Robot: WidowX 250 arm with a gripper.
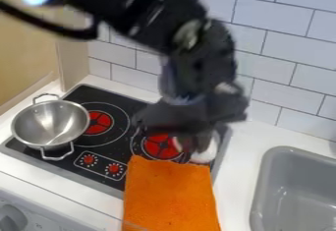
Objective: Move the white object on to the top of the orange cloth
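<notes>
White object (pixel 205 154) at far edge of orange cloth (pixel 171 195).

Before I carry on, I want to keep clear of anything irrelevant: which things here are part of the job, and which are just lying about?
Part of the job:
- white object, by the cloth's far edge
- orange cloth
- end effector, at the white object

Just there:
- metal pan, on the stove's left side
- stove
- sink
</notes>
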